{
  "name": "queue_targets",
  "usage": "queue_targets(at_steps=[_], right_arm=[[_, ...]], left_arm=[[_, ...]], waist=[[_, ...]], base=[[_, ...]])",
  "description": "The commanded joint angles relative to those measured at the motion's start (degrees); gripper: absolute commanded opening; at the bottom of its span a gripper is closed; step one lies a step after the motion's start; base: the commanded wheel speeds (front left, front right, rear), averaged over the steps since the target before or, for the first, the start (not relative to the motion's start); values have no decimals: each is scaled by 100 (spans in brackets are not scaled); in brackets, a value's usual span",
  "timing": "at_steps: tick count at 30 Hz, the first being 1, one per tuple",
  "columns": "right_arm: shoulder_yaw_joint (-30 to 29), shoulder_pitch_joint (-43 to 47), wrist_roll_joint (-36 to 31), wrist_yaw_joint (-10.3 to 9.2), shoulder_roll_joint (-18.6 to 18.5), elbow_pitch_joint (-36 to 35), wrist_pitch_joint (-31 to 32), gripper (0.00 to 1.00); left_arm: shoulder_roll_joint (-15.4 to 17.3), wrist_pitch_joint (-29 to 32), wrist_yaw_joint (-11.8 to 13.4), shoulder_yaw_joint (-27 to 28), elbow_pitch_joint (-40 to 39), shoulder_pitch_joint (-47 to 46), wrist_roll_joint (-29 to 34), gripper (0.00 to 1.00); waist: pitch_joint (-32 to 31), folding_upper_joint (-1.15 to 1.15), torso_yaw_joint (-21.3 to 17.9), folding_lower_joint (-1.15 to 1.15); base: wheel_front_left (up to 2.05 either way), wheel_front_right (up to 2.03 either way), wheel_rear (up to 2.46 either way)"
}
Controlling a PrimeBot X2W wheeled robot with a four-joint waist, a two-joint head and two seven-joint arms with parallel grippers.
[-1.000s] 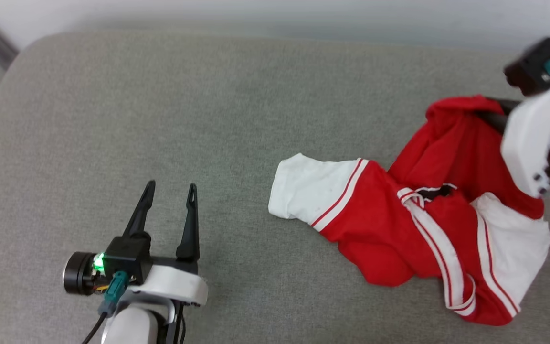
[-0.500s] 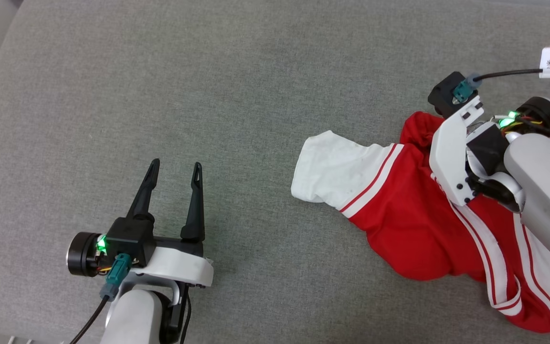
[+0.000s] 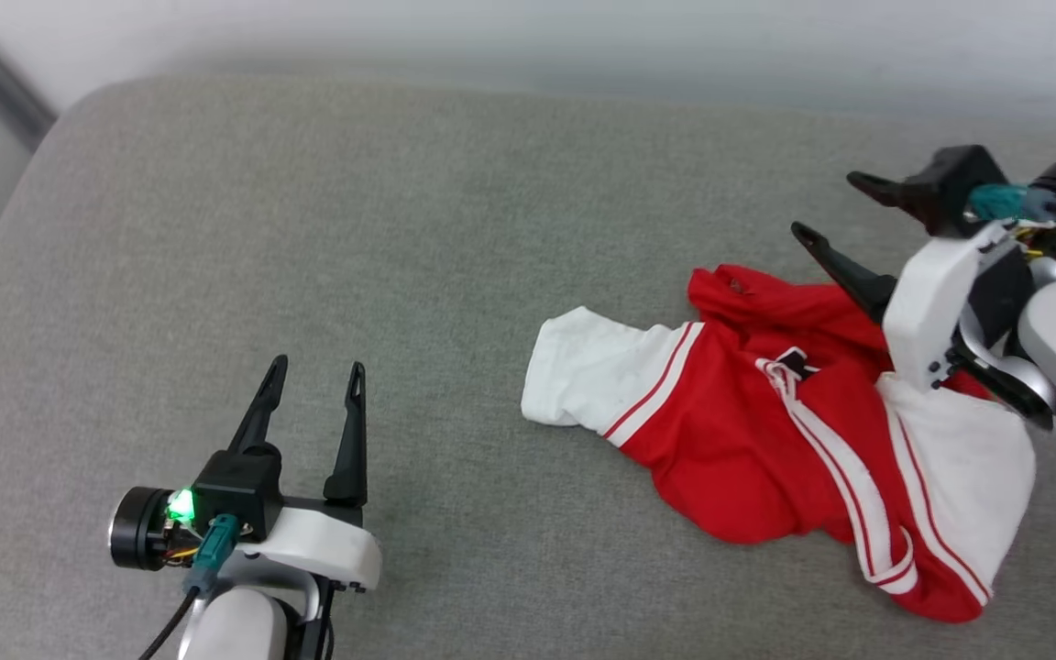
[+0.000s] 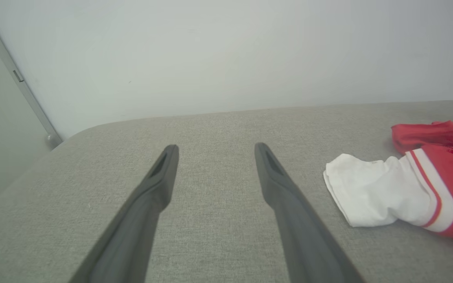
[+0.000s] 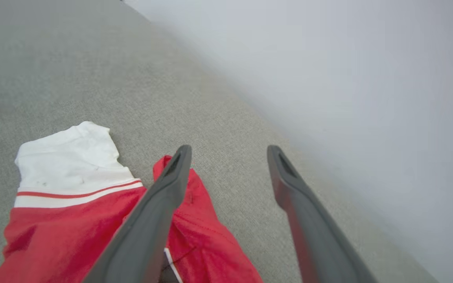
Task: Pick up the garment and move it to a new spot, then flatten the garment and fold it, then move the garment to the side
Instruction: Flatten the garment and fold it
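**Release made: garment lies loose beside the right gripper**

Grey cushion (image 3: 308,229) carries everything here. A second ago the right gripper (image 3: 826,203) was closed on a bunch of red cloth. Now its fingers stand wide apart with nothing between them, and the garment (image 3: 748,440) has slumped onto the cushion below and just beside its nearer finger. Whether that finger touches the fabric I cannot tell. I judge the move to a new spot done, with flattening next.

The garment is crumpled, not spread. Its long axis runs from under the right gripper out toward the left gripper (image 3: 318,367), well short of it. The left gripper also stands wide and empty, hovering over bare cushion. The white sleeve (image 3: 583,385) is the end that points at the left gripper. The other white sleeve lies bunched on the robot's side of the right gripper. Striped trim (image 3: 844,477) curls across the red between them.
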Motion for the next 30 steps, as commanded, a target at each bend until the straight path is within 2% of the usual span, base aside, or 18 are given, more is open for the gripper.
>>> queue_targets(at_steps=[1, 5, 9, 12, 15, 18, 23, 30], right_arm=[[-174, 241, -114, -7, -53, -48, -282, 100], [-1002, 817, -496, -8, -50, -202, -1015, 100], [-2322, 1634, -1215, -7, 123, -433, -1354, 100], [-3440, 2385, -1900, -7, 415, -870, -1407, 100], [-4496, 3231, -2515, -7, 871, -1509, -1412, 100], [-5273, 3993, -3019, -6, 1379, -2173, -1413, 100], [-6085, 5012, -3416, -7, 2175, -3124, -1364, 100], [-6460, 5740, -3603, -6, 2698, -3707, -1265, 100]], left_arm=[[57, -15, -33, 31, 71, 30, 3, 100], [213, -15, -140, 46, 298, -188, -20, 100], [420, 84, -281, 17, 665, -578, -54, 100], [587, 341, -382, -55, 847, -991, -96, 100], [793, 656, -462, -182, 962, -1459, -119, 100], [964, 953, -516, -350, 1105, -1939, -174, 100], [1164, 1701, -549, -869, 1368, -2696, -497, 100], [1655, 3132, -550, -2369, 1568, -3672, -1657, 100]], waist=[[-269, 0, -199, 0], [-458, 0, -333, 0], [-566, 0, -483, 0], [-586, 0, -599, 0], [-561, 0, -718, 0], [-507, 0, -821, 0], [-431, 0, -942, 0], [-221, 0, -1107, 0]], base=[[0, 0, 0], [0, 0, 0], [0, 0, 0], [0, 0, 0], [0, 0, 0], [0, 0, 0], [0, 0, 0], [0, 0, 0]])
